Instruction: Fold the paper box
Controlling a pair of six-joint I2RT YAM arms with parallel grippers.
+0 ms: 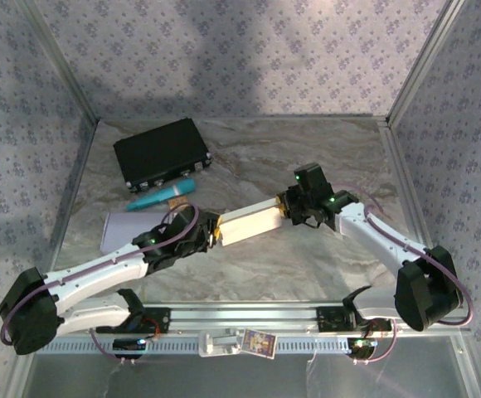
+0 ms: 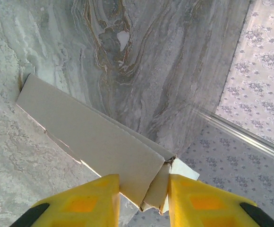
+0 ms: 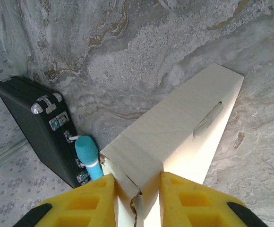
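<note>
The paper box [image 1: 253,222] is a long pale cardboard carton held level between my two grippers at the middle of the table. My left gripper [image 1: 214,230] is closed on its left end. In the left wrist view the yellow fingers [image 2: 87,203] pinch the box [image 2: 94,137] at a corner where a loose end flap sticks out, with the gripper [image 2: 144,198] around it. My right gripper [image 1: 289,209] is shut on the right end. In the right wrist view the box [image 3: 184,127] runs away from the gripper [image 3: 137,198], with a slot cut in its top face.
A black case [image 1: 162,153] lies at the back left, with a teal cylinder [image 1: 162,197] just in front of it and a white sheet [image 1: 128,228] under my left arm. The case [image 3: 33,123] and the cylinder [image 3: 87,153] lie close to the box's left side. Patterned walls enclose the table.
</note>
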